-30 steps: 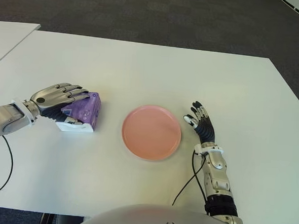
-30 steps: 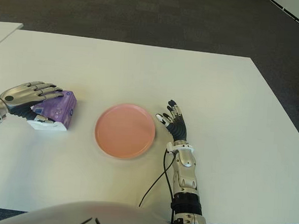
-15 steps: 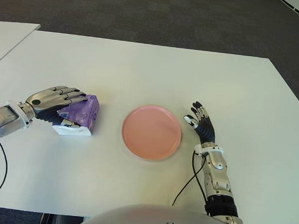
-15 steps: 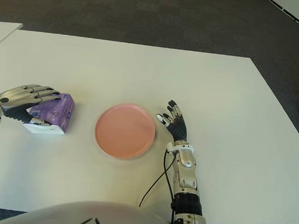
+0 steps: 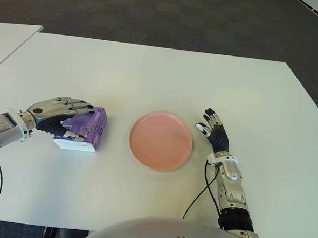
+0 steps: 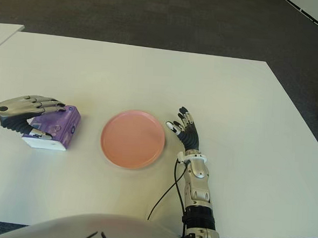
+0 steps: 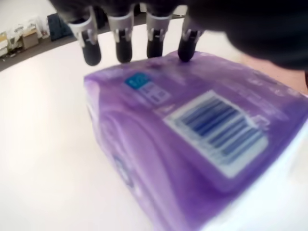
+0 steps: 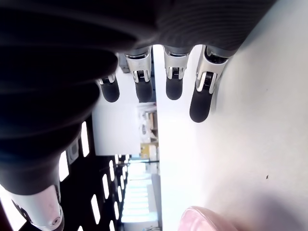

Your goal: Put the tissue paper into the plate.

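A purple tissue pack (image 5: 86, 126) with a white base lies on the white table (image 5: 151, 70), left of the pink plate (image 5: 161, 140). My left hand (image 5: 59, 113) covers the pack from the left, fingers stretched over its top and thumb at its near side. In the left wrist view the fingertips (image 7: 120, 45) reach the far top edge of the pack (image 7: 192, 134), barcode side up. A bare strip of table separates pack and plate. My right hand (image 5: 215, 134) shows just right of the plate, fingers spread, holding nothing.
A second white table (image 5: 7, 37) stands at the far left across a narrow gap. Dark carpet lies beyond the far edge. A black cable (image 5: 200, 194) runs beside my right forearm near the front edge.
My left hand has drawn back to the left and nearer, and the pack came with it, sliding along the table. The right hand has not moved.
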Robot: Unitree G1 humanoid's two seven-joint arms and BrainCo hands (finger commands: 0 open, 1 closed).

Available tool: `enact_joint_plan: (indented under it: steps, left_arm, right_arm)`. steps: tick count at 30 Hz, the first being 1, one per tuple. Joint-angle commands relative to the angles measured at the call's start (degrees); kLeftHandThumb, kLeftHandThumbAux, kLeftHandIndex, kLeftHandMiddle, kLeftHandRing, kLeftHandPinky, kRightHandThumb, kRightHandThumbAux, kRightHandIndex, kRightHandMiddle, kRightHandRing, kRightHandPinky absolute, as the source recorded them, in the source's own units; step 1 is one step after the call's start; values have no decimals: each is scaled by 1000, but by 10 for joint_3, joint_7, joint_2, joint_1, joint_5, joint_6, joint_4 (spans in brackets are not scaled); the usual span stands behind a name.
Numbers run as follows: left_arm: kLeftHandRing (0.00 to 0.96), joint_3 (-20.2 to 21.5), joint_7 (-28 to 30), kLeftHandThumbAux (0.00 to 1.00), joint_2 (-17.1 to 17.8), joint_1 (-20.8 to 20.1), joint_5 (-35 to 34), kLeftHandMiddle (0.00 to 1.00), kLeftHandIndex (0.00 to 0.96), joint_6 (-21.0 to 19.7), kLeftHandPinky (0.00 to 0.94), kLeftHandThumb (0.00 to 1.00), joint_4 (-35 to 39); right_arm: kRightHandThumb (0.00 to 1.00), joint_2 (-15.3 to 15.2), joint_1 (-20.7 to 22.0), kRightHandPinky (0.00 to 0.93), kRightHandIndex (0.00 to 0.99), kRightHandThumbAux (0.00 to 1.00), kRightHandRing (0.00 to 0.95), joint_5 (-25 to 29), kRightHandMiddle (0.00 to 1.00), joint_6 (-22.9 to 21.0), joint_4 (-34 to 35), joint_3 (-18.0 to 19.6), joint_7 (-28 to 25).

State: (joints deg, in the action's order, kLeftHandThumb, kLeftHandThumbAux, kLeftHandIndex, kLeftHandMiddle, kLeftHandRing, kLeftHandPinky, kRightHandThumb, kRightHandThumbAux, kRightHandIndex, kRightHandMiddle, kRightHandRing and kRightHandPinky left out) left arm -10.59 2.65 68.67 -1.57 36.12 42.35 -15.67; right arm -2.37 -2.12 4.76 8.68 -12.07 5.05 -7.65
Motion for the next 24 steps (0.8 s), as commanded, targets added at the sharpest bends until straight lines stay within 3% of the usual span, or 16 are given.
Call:
enact_joint_plan:
  steps: [1,5,12,24]
  left_arm:
    - [0,8,29,135,-9,44,-10,0,0,-2,0,337,34]
    - [0,11,36,160,-14,69,1,0,0,-4,0,301,63]
    - [0,-6,37,182,-40,108,71,0,0,-48,0,240,124]
    - [0,6,47,161,-55,112,74,0,0,-100,0,187,137]
  right_arm:
    - [27,0,-27,24,0,708,13,1,31,-42,-17,-3,4]
    - [30,1,-30,24,0,709,13,0,33,-47,-9,-4,6]
    - [34,3,-34,25,0,711,13,1,34,-52,-4,-5,9]
    - [38,1,-39,19,0,709,12,2,33,-58,4,-5,9]
